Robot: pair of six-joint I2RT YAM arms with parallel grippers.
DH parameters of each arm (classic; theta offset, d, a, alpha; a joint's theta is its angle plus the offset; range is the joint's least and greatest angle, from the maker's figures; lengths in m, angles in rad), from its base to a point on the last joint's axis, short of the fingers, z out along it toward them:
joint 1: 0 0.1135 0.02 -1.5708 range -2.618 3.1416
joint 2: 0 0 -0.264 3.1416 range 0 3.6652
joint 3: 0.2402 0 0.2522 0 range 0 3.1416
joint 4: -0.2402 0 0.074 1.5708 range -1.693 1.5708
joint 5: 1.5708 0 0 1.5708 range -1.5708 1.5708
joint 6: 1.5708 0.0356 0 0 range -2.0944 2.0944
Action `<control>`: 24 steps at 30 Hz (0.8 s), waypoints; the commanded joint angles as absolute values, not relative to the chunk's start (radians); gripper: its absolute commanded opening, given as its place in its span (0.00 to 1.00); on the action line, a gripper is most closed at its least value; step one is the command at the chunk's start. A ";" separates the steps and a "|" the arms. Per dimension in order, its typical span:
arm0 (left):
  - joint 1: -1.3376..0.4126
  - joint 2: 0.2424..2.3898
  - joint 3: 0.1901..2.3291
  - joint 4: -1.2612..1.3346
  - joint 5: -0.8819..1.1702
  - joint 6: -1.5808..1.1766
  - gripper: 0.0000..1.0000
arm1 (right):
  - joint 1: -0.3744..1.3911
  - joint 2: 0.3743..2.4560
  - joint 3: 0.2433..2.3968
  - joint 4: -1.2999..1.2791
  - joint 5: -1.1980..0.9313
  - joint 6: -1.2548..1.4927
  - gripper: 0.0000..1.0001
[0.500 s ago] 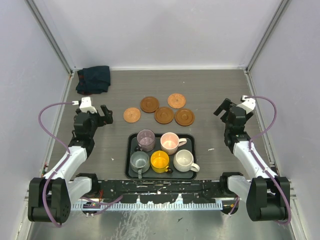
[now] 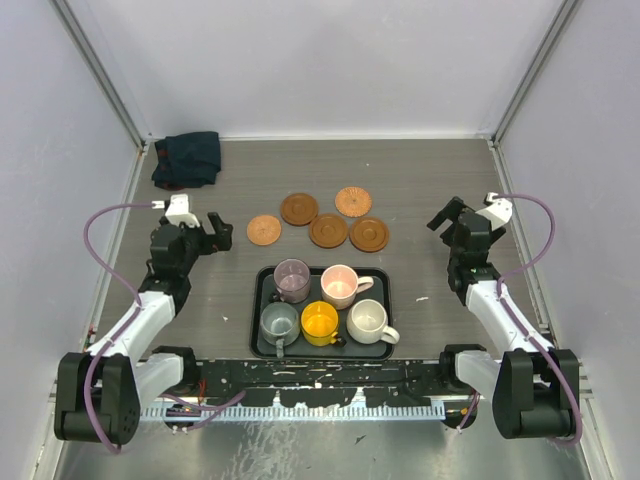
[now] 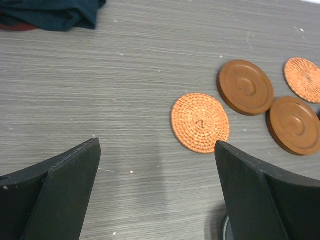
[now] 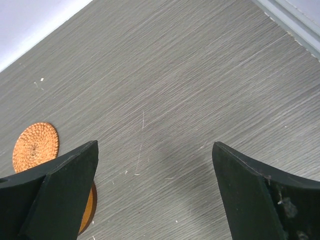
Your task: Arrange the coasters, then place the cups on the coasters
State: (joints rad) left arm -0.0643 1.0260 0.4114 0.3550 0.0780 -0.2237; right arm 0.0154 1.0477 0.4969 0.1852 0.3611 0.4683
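Several round brown coasters lie in a cluster mid-table; the leftmost is a woven orange one (image 2: 264, 229) (image 3: 200, 122), with a smooth dark one (image 2: 299, 209) (image 3: 245, 87) beside it. The cups stand on a black tray (image 2: 256, 310): purple (image 2: 292, 280), pink (image 2: 340, 286), grey-green (image 2: 279, 322), yellow (image 2: 320, 323), cream (image 2: 368, 321). My left gripper (image 2: 218, 232) (image 3: 157, 145) hovers open just left of the woven coaster, holding nothing. Over bare table right of the cluster, my right gripper (image 2: 441, 217) (image 4: 155, 145) is open and empty; a woven coaster (image 4: 35, 146) shows at its left.
A crumpled dark cloth (image 2: 188, 158) (image 3: 50, 15) lies in the back left corner. White walls with metal rails bound the table on three sides. The tray sits close to the arm bases at the near edge.
My left gripper has shifted a little right, closer to the leftmost coaster. The right arm has barely moved; coasters and cups are where they were.
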 commanded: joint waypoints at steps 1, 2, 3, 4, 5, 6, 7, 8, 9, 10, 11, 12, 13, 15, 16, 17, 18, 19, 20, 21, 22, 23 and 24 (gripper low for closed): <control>-0.091 1.045 0.483 0.350 0.167 -0.243 0.98 | 0.014 1.018 0.499 0.237 0.275 0.476 1.00; -0.100 1.058 0.497 0.336 0.175 -0.246 0.98 | 0.014 1.014 0.492 0.251 0.237 0.459 1.00; -0.109 1.066 0.513 0.323 0.179 -0.249 0.98 | 0.014 1.010 0.485 0.273 0.175 0.446 1.00; -0.118 1.077 0.526 0.312 0.184 -0.251 0.98 | 0.014 1.008 0.476 0.294 0.159 0.435 1.00; -0.125 1.084 0.536 0.308 0.186 -0.256 0.98 | 0.014 1.008 0.470 0.314 0.153 0.426 1.00; -0.133 1.094 0.543 0.307 0.188 -0.261 0.98 | 0.014 1.012 0.471 0.322 0.151 0.409 1.00; -0.140 1.102 0.547 0.308 0.185 -0.264 0.98 | 0.014 1.018 0.480 0.316 0.150 0.395 1.00; -0.147 1.110 0.550 0.312 0.184 -0.269 0.98 | 0.014 1.026 0.495 0.291 0.144 0.384 1.00; -0.153 1.119 0.552 0.317 0.186 -0.271 0.98 | 0.013 1.034 0.512 0.265 0.132 0.373 1.00; -0.160 1.128 0.553 0.321 0.190 -0.270 0.98 | 0.014 1.042 0.525 0.235 0.108 0.359 1.00; -0.172 1.139 0.554 0.327 0.191 -0.266 0.98 | 0.014 1.048 0.537 0.220 0.088 0.355 1.00; -0.183 1.150 0.556 0.329 0.183 -0.261 0.98 | 0.014 1.051 0.542 0.214 0.078 0.357 1.00; -0.192 1.160 0.558 0.326 0.165 -0.258 0.98 | 0.014 1.054 0.544 0.214 0.070 0.357 1.00; -0.214 1.177 0.568 0.301 0.105 -0.265 0.98 | 0.014 1.053 0.545 0.210 0.056 0.359 1.00; -0.218 1.184 0.573 0.291 0.085 -0.279 0.98 | 0.014 1.053 0.547 0.207 0.048 0.359 1.00; -0.219 1.190 0.582 0.275 0.075 -0.293 0.98 | 0.014 1.055 0.551 0.203 0.040 0.359 0.98; -0.218 1.197 0.590 0.262 0.072 -0.302 0.98 | 0.014 1.058 0.555 0.196 0.033 0.360 0.94; -0.219 1.200 0.594 0.256 0.077 -0.312 0.98 | 0.014 1.065 0.567 0.185 0.026 0.359 0.89; -0.219 1.209 0.604 0.247 0.088 -0.322 0.98 | 0.014 1.074 0.577 0.175 0.014 0.359 0.84; -0.219 1.218 0.625 0.216 0.095 -0.325 0.98 | 0.014 1.087 0.586 0.163 0.004 0.358 0.79; -0.218 1.229 0.641 0.193 0.102 -0.326 0.98 | 0.014 1.100 0.597 0.154 -0.006 0.356 0.74; -0.218 1.239 0.651 0.184 0.111 -0.327 0.98 | 0.015 1.112 0.604 0.149 -0.018 0.355 0.69; -0.219 1.247 0.652 0.187 0.116 -0.327 0.98 | 0.017 1.123 0.611 0.148 -0.030 0.356 0.65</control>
